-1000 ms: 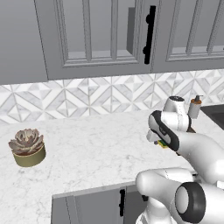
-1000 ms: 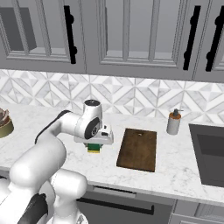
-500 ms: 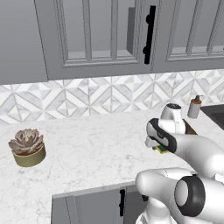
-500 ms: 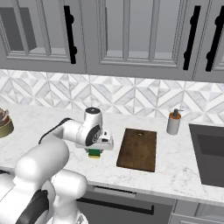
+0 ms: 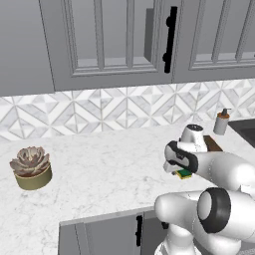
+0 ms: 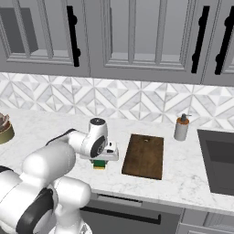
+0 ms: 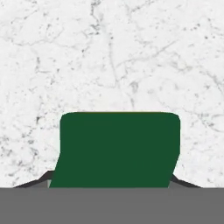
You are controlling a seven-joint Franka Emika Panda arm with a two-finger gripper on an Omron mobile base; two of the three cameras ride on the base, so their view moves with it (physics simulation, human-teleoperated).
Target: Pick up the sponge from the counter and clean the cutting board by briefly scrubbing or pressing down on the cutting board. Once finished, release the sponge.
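Two dark fingers (image 7: 114,186) are all but hidden in the hand view: just slivers of them show at either lower corner of the sponge (image 7: 119,148), whose green top sits squarely between them and covers the gap. They are pressed against its sides.

From the right base view the sponge (image 6: 99,164) is held over the white marble surface (image 6: 55,128) directly under the hand (image 6: 107,153), with its green top and yellow layer peeking out below the hand's white body; the fingers themselves are blocked there. The left base view gives the same (a small green and yellow corner (image 5: 184,174) under the wrist).

Just to the right of the sponge, apart from it, the dark brown cutting board (image 6: 144,155) lies flat on the surface. In the left base view the arm covers most of it. Farther back stands a small soap bottle (image 6: 181,127), near the dark sink (image 6: 219,160). A potted succulent (image 5: 31,167) sits well off to the left.
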